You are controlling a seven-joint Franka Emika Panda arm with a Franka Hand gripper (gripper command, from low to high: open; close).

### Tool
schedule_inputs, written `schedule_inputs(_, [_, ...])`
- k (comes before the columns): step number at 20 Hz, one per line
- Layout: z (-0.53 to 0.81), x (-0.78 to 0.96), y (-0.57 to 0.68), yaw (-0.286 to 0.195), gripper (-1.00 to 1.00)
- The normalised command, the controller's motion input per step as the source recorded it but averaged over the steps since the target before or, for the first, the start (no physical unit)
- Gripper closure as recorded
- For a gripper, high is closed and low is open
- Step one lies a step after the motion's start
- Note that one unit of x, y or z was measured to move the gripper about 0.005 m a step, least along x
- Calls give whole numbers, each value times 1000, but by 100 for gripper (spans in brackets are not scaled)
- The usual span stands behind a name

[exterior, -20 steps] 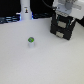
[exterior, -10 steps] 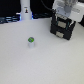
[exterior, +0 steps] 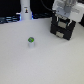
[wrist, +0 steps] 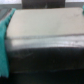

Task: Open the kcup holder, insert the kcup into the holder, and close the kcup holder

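The kcup holder (exterior: 62,29) is a black boxy unit on the table at the exterior view's upper right, its front facing the camera. The white arm comes down over its top, and my gripper (exterior: 65,18) sits right at the holder's upper edge, its fingers too small and blurred to read. The kcup (exterior: 31,41) is a small pale pod with a bright green top, standing upright on the table well to the exterior view's left of the holder and away from the gripper. The wrist view is blurred: a pale flat surface (wrist: 45,25) above a dark one (wrist: 45,62).
A white upright object (exterior: 25,10) stands at the back, on the exterior view's left. The pale table (exterior: 45,65) spreads around the kcup. A teal shape (wrist: 4,47) shows at the edge of the wrist view.
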Motion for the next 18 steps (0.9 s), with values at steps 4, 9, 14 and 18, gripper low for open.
schedule_inputs(4, [191, 638, -59, -44, 100])
schedule_inputs(9, [188, 640, -124, -41, 100])
schedule_inputs(14, [274, 792, -182, -64, 100])
schedule_inputs(18, [343, 819, -230, -65, 100])
